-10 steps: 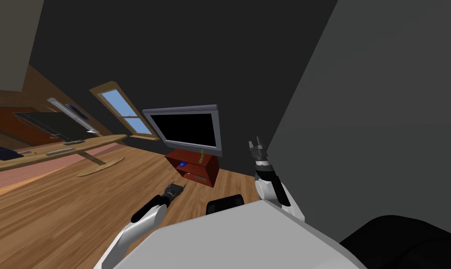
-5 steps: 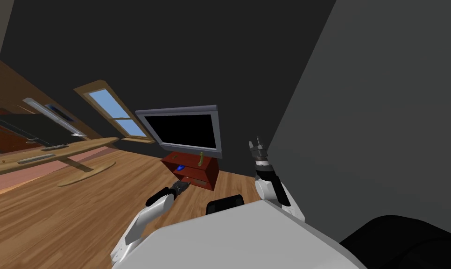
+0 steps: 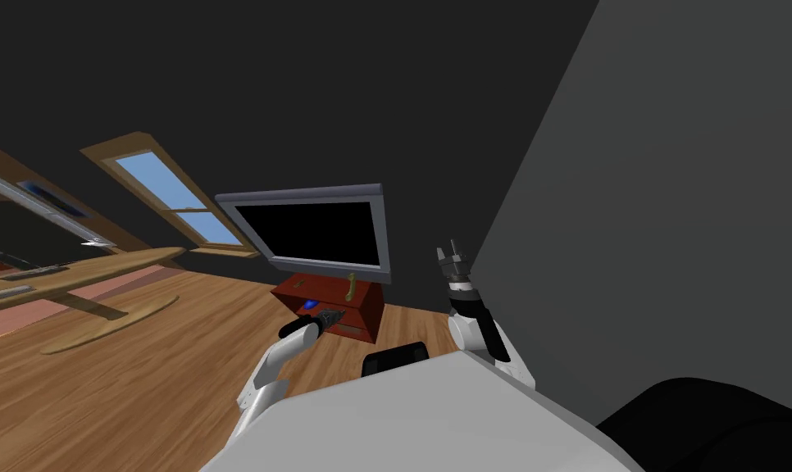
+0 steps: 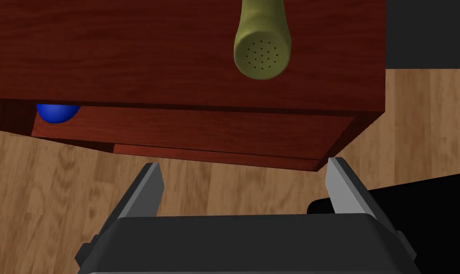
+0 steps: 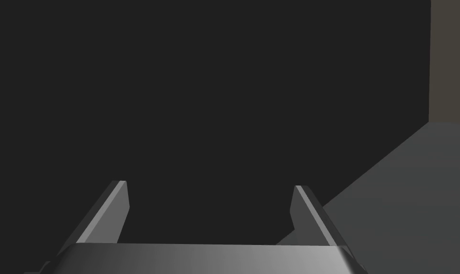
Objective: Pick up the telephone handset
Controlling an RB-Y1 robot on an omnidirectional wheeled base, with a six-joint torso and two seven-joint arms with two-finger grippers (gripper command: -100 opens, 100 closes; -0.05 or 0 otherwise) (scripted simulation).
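Olive-green telephone handset [image 4: 262, 50] lies atop the red-brown cabinet [image 4: 129, 57] beyond the left end effector [image 4: 243, 164], fingers apart (right end effector [image 5: 210, 185] too, raised right); approaching low risks hitting the cabinet edge or shoving the handset.

Dark walls [image 3: 304, 82] — wood floor [image 3: 140, 369], perhaps table [image 3: 116, 264].

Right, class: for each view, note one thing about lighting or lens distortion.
Head view: the wide lens rolls the scene, so the window and wooden floor slant. Left wrist view: evenly lit; the olive handset casts no shadow on the red-brown cabinet. Right wrist view: dim; the open right tool catches some light.
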